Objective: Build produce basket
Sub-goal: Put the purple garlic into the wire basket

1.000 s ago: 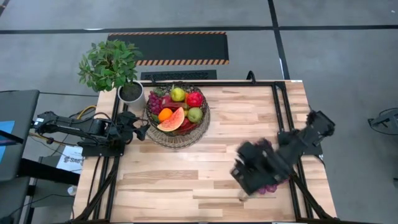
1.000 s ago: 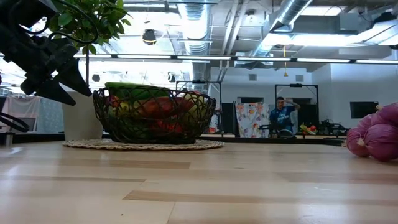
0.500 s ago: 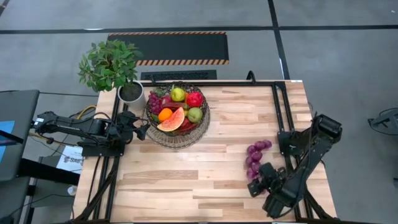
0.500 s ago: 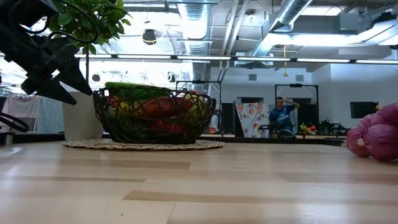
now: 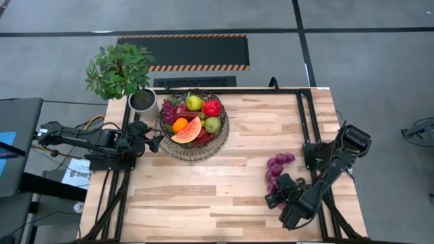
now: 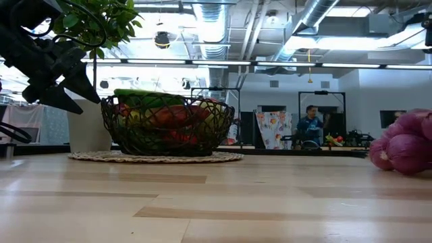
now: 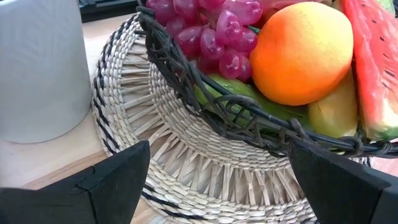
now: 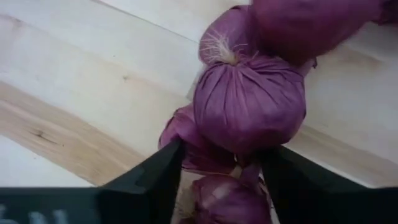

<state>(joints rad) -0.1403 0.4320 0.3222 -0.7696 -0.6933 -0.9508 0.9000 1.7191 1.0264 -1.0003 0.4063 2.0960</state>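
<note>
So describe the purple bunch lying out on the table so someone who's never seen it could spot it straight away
Start at the wooden table and go to its right side, far from the basket on its woven mat. There a string of purple bulbs lies on bare wood, with the right gripper at its near end. It is the only produce outside the basket.

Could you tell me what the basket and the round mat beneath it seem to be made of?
The basket looks like dark, matte twisted wire or vine, going by its thin criss-crossing strands. The mat looks like pale woven straw or seagrass with dark trim: ribbed fibres in concentric rings.
</note>
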